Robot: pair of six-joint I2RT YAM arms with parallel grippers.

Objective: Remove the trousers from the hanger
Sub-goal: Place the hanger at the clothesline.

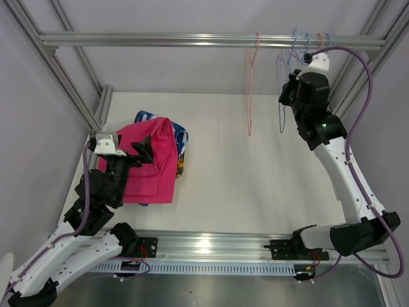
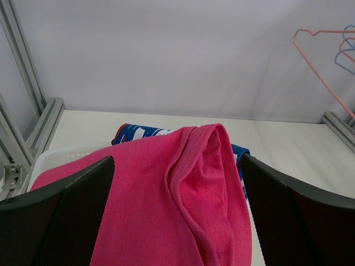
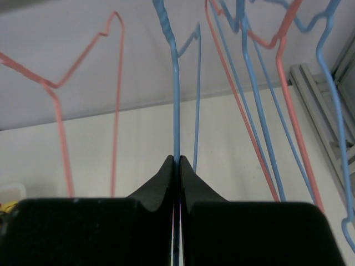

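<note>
— Where are the plain magenta pink cloth trousers (image 1: 150, 163)?
— Heaped at the white table's (image 1: 255, 166) left side — left gripper (image 2: 175, 160) spread wide over them.
— And the right gripper (image 3: 178, 160)?
— Pinching a thin blue wire hanger (image 3: 175, 100).

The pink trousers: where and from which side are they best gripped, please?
I'd pinch the raised fold on top of the pink trousers, coming from the near side: it stands proud of the cloth, and the open left gripper faces it.

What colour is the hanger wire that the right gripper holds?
Blue. The hanger wire in the right gripper shows best in the right wrist view.
</note>
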